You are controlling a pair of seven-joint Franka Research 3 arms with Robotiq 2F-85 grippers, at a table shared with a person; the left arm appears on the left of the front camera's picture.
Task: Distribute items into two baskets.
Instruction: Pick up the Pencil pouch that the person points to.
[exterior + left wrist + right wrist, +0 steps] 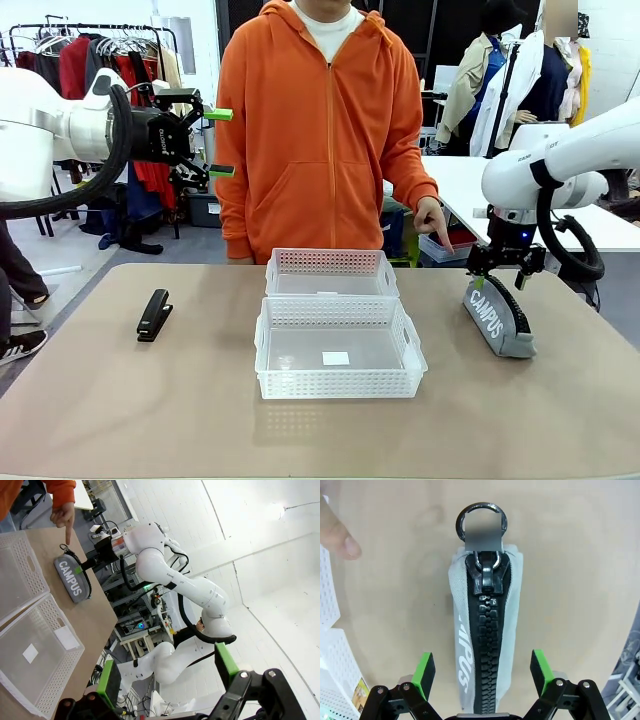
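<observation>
Two pads (424, 672) of the open right gripper (482, 672) flank the pouch (485, 630), ring (481, 504) at 12 o'clock. Lower, then close gently.

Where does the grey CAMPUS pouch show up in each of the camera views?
Front view: pouch on the table, right of the baskets, under the right pincer.
Left wrist view: upper left, beyond the baskets.
Right wrist view: centre, zip facing up, inside the open right pincer.
Shared landmark: the person's hand pointing down beside the pouch's ring end.
</observation>
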